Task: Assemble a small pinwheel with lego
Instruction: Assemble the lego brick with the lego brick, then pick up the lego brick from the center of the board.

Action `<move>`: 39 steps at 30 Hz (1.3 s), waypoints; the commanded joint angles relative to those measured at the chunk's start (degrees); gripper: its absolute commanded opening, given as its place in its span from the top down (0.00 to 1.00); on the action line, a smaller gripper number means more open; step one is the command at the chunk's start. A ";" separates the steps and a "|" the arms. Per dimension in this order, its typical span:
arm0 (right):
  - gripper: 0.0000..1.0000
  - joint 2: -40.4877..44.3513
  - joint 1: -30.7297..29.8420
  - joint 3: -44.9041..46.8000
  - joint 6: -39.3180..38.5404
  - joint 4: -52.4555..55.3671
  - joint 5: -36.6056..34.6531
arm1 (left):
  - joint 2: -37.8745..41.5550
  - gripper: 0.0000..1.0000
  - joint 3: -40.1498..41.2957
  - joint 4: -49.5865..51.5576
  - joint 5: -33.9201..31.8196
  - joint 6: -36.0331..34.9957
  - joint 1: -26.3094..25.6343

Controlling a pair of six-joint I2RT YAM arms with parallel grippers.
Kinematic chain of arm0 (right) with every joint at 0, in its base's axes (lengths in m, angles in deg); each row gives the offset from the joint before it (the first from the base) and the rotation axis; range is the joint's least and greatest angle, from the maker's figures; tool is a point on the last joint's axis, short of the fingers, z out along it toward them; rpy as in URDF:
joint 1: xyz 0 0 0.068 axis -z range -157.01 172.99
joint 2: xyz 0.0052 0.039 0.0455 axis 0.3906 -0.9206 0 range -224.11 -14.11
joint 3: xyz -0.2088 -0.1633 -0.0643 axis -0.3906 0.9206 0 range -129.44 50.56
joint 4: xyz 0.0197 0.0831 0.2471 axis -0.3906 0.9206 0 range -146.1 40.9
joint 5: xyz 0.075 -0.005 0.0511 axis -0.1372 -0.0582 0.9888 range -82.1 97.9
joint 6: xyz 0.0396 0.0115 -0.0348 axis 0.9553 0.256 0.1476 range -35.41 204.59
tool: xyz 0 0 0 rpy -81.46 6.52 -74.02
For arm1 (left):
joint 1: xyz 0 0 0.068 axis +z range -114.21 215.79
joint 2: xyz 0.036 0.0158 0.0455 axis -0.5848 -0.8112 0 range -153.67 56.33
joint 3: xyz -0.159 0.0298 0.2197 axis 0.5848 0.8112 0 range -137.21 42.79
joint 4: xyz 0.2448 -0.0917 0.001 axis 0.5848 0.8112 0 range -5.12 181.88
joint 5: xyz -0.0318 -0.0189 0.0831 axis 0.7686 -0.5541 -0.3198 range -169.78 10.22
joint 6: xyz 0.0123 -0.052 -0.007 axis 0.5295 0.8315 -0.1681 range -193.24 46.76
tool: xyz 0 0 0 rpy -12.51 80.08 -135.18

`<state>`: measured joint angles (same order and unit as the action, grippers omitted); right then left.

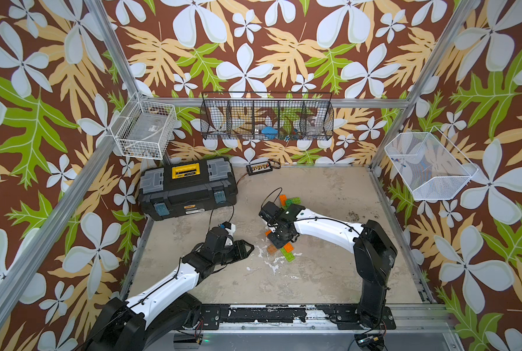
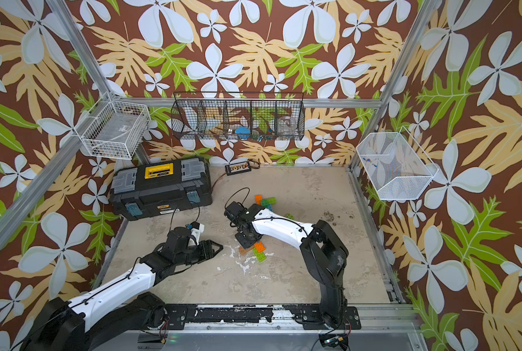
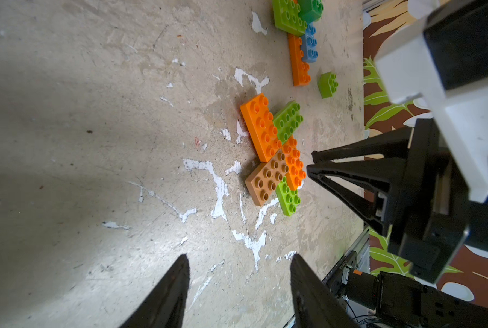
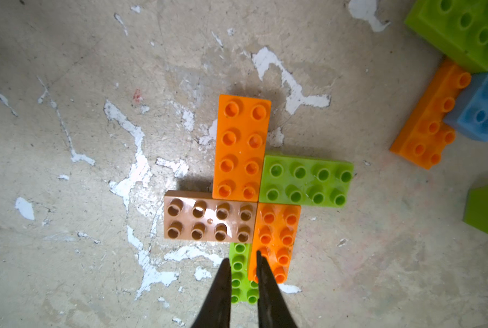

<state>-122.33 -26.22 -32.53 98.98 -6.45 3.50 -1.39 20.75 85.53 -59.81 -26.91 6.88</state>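
In the middle of the tabletop [image 1: 323,273] lies a flat cross of five lego bricks. It has two orange bricks [image 4: 241,147], one brown brick [image 4: 208,220] and two lime green bricks [image 4: 306,181]. One green brick lies partly under the brown one. Nearer the far edge is a loose group [image 3: 308,45] of five more: one big lime green, one dark green, one blue, one orange, and one small lime green square [image 3: 328,84] a little apart.

The right gripper [image 4: 242,257] hangs over the cross, its jaws only slightly apart with nothing between them. I cannot tell if the tips touch the orange brick there. The left gripper [image 3: 238,258] is beside the cross, toward the left edge, partly open and empty.

Three wire baskets hang on the walls. The white basket [image 1: 138,149] on the left holds a pale clear thing. The black basket [image 1: 267,118] at the back has five compartments, with a blue thing in the middle one and a clear thing in the rightmost. The mesh basket [image 1: 436,182] on the right holds small coloured bits. One black toolbox [image 1: 188,188], lid shut, stands in the far left corner.
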 commanded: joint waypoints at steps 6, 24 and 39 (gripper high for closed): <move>0.74 4.17 10.96 4.81 1.38 -2.28 1.52 | -7.01 0.42 -7.24 0.67 -5.27 -4.75 -6.50; 0.55 0.32 31.84 0.51 21.76 -7.38 0.59 | -35.45 0.43 -36.80 5.47 -23.39 -14.70 -29.07; 0.44 -4.62 31.86 0.47 26.53 -8.25 -1.62 | -34.42 0.42 -34.53 5.25 -22.43 -16.09 -29.76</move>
<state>-126.77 5.67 -32.01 124.51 -14.06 2.10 -36.34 -13.87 90.58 -82.52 -42.04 -22.78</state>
